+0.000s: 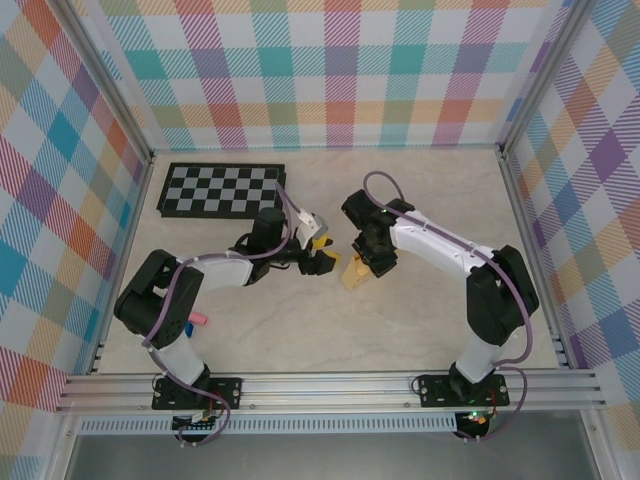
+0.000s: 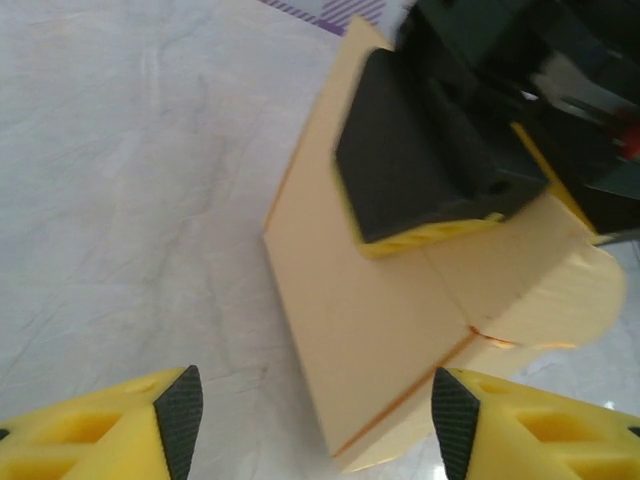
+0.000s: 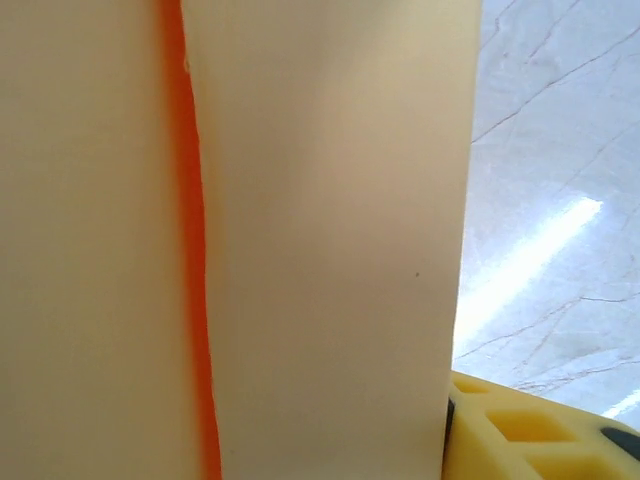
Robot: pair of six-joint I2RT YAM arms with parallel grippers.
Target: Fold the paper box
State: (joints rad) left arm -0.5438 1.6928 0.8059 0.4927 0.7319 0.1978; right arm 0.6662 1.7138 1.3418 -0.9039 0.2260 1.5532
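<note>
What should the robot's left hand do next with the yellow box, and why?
Probably ease the left arm's open fingers forward to close on the near edge of the yellow-orange cardboard paper box. The right arm's fingers are closing on its far end, and the left fingers stand spread just short of it, gripping nothing.

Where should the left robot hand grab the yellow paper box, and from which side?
Probably the near free corner of the paper box, approached straight ahead from the left gripper. The sheet is thin, that corner points between its open jaws, and the right gripper is closing on the far part.
</note>
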